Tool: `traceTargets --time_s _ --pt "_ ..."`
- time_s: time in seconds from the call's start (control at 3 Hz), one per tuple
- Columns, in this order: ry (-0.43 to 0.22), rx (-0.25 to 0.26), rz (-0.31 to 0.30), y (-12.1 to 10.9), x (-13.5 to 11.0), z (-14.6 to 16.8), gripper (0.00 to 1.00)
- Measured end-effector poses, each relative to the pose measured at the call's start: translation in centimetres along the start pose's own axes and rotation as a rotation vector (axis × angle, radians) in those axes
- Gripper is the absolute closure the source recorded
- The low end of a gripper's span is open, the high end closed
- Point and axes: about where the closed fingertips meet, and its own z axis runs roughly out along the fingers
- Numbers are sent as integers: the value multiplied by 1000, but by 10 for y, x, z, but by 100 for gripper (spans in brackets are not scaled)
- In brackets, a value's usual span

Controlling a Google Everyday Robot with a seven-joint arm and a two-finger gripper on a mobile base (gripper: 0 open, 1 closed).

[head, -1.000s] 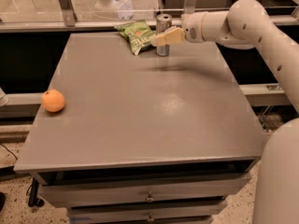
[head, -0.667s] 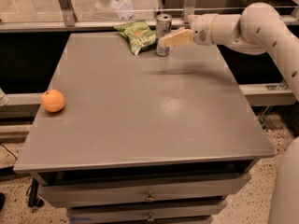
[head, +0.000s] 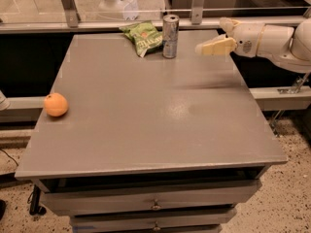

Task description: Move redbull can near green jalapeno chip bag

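Observation:
The redbull can (head: 170, 36) is a slim silver can with blue low on its side. It stands upright at the far edge of the grey table (head: 146, 115). The green jalapeno chip bag (head: 142, 37) lies crinkled just left of the can, almost touching it. My gripper (head: 212, 37) hovers over the table's far right edge, to the right of the can and apart from it. It is open and holds nothing. One cream finger (head: 216, 46) points toward the can.
An orange (head: 56, 104) sits at the table's left edge. A glass partition with metal posts (head: 197, 4) runs behind the table. Drawers (head: 155, 205) are under the front edge. My white arm (head: 277, 40) reaches in from the right.
My gripper has drawn back to the right. The can stays upright beside the chip bag.

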Motion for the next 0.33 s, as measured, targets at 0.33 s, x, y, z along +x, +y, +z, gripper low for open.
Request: traceTargets --time_s 0.33 --pt "0 0 0 0 0 0 0"
